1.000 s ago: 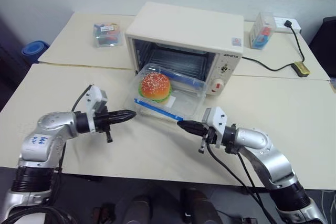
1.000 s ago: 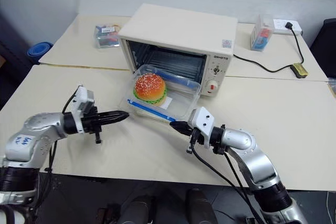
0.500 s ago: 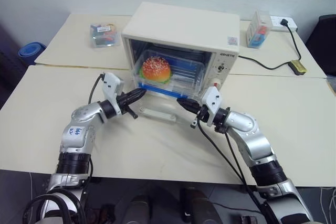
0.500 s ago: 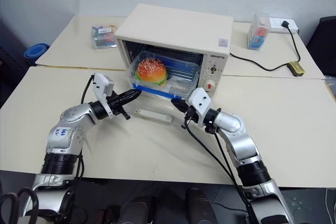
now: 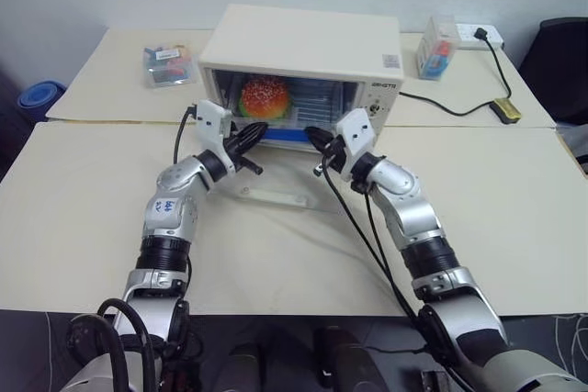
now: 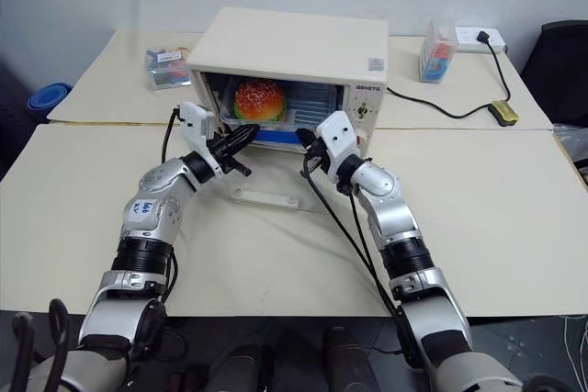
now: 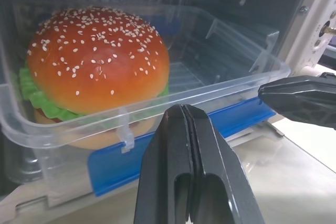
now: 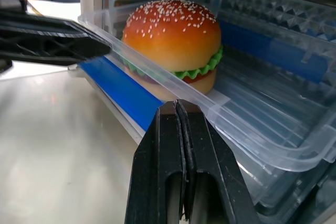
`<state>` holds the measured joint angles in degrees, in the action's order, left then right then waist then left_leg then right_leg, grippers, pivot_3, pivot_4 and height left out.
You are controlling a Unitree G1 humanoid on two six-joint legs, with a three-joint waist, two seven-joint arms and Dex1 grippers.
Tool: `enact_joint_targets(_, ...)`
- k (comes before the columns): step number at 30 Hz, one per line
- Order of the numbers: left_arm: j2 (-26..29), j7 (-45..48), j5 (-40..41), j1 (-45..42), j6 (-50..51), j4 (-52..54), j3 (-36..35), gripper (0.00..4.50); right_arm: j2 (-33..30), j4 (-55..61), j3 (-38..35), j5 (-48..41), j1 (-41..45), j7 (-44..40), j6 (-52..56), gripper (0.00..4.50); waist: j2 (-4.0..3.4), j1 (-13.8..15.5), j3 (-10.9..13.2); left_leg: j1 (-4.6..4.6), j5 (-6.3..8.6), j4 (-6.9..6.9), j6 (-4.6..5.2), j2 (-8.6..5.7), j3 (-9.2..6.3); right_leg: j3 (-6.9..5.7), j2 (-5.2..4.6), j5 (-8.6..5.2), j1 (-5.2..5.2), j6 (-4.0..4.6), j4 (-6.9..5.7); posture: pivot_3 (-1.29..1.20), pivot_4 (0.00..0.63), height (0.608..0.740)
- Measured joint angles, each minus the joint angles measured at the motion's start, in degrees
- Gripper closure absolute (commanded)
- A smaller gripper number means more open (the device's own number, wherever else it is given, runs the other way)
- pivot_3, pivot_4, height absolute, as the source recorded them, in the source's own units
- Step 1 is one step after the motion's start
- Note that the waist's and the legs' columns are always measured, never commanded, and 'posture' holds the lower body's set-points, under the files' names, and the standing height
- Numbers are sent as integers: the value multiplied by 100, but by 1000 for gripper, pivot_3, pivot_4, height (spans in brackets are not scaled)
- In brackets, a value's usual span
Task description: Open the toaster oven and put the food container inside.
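The cream-white toaster oven (image 5: 303, 43) stands open, its glass door (image 5: 268, 196) dropped flat onto the table. The food container (image 5: 292, 115), clear with a blue clip strip (image 7: 239, 120) along its near side and a sesame-bun burger (image 7: 98, 61) in it, sits mostly inside the oven on the rack. My left gripper (image 5: 256, 133) is shut, its tip at the container's near left edge. My right gripper (image 5: 312, 138) is shut too, its tip at the near right edge (image 8: 177, 104). Neither gripper holds anything.
A small clear box of colourful items (image 5: 165, 62) lies at the back left. An upright clear box (image 5: 435, 45) stands at the back right beside a power strip (image 5: 480, 36), whose black cable (image 5: 450, 104) runs to the oven. The oven's control panel (image 5: 378, 107) is right of my right gripper.
Both shut grippers have moved forward and a little up, and the container has gone from the lowered door into the oven. The camera has shifted too.
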<state>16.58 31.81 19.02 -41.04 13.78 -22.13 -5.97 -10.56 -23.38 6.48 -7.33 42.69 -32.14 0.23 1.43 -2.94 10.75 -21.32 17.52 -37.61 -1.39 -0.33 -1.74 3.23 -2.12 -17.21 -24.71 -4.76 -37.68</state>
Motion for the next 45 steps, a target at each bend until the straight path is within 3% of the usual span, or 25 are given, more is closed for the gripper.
enact_joint_targets(4,528,445,280,610,583,893,-13,3966,-145,901,53,-248,-411,-498,441,4500,0,-44,0,-5,1,25,-2,5,1,12,0,0,-12,0,7,0,150,740)
enact_joint_targets(8,1424,1087,738,1470,1110,1898,-383,2810,-733,1971,-1,-548,-1115,-956,938,4500,0,-11,0,-35,1,21,-5,4,-3,13,-11,0,-43,0,12,0,150,740)
enact_joint_targets(11,2059,1812,969,2099,840,2521,-798,1922,-1356,2487,-156,-788,-1590,-1385,1161,4500,0,22,0,-31,4,16,1,-2,-2,11,-19,-1,-32,1,41,0,150,740)
enact_joint_targets(14,2385,2553,1233,2595,500,2806,-1153,1077,-1891,2406,-284,-778,-1865,-1748,1084,4500,-2,74,1,21,9,34,10,-3,-3,4,-19,-2,28,3,69,0,150,740)
enact_joint_targets(18,2966,3557,1523,3235,481,2806,-1367,18,-2283,1257,-206,-439,-1885,-2364,245,4500,-2,84,1,21,9,36,12,-1,-1,3,-16,-1,28,6,72,0,150,740)
enact_joint_targets(25,3023,3751,1574,3155,442,2590,-1429,18,-1825,-51,-23,-324,-1537,-2935,-800,4500,-4,44,2,18,9,35,13,3,0,5,-14,0,21,5,63,0,150,740)
enact_joint_targets(33,2474,2873,2297,3049,1015,2885,-1816,18,-1106,679,-274,-1378,-1667,-3202,-613,4500,-4,27,2,8,11,32,11,3,-6,3,-19,1,18,4,67,0,150,740)
enact_joint_targets(39,2262,2149,2739,3002,1367,3017,-2212,18,-608,1252,-916,-2267,-1285,-2456,123,4500,-4,5,3,10,11,31,9,3,-10,2,-18,1,16,4,60,0,150,740)
enact_joint_targets(45,2234,1969,2720,2808,1347,2988,-2144,18,-352,721,-1019,-2128,-267,-1900,156,4500,-5,1,2,9,10,38,8,2,-11,-1,-19,1,15,4,70,0,150,740)
